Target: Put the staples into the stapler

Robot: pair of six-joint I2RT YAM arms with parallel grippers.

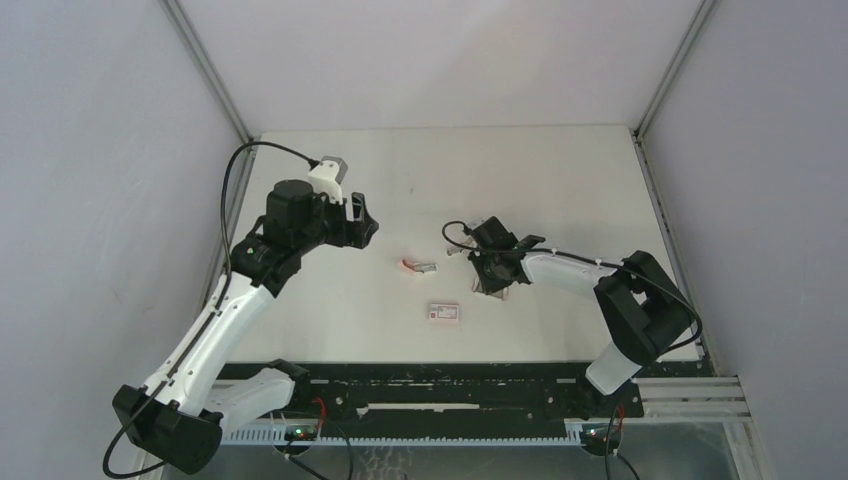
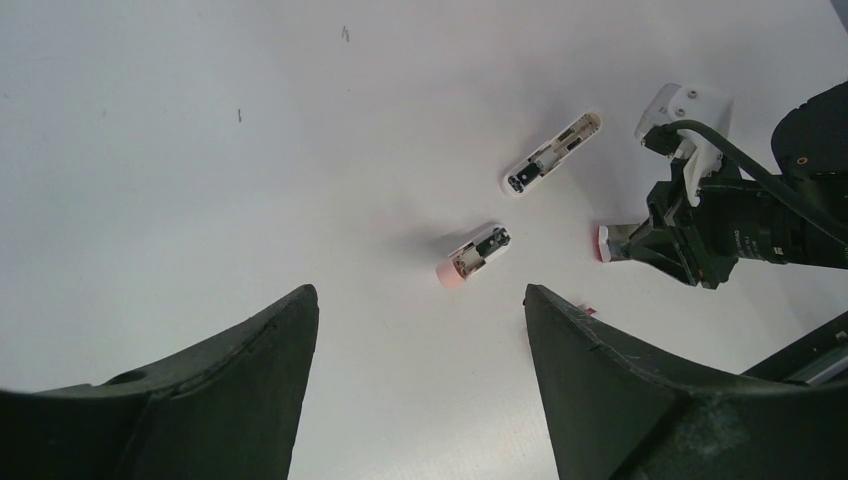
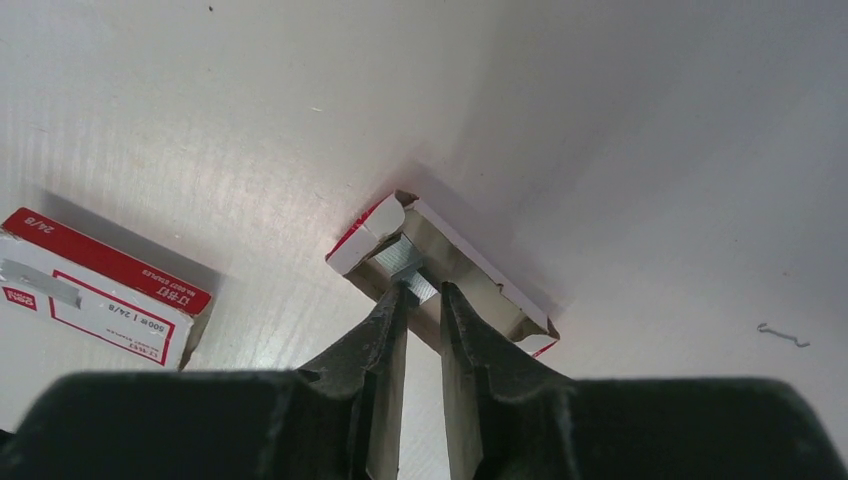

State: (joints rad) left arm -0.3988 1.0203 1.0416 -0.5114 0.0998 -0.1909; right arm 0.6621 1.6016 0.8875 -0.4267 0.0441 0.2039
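Right claw (image 3: 422, 290) stands narrow, its tips down inside the open tray (image 3: 478, 258) of a staple box, one on either side of the staples (image 3: 398, 260), a silvery strip at the tray's left end. Whether the tips actually pinch the strip cannot be told. Left claw (image 2: 420, 295) is wide with nothing in it, above the table well to the left, looking down on the stapler (image 2: 478, 255), which lies with its pink end toward the claw and a longer white part (image 2: 553, 155) just beyond it. A closed box (image 3: 100, 290) sits near the tray, and a loose staple (image 3: 783, 335) lies off to the side. The likely trouble is the pickup. Nothing holds the light tray down, so it may lift or slide with the strip. A squeeze off centre could snap the strip or let it twist out. A tip caught on the tray flap would tip the tray over.
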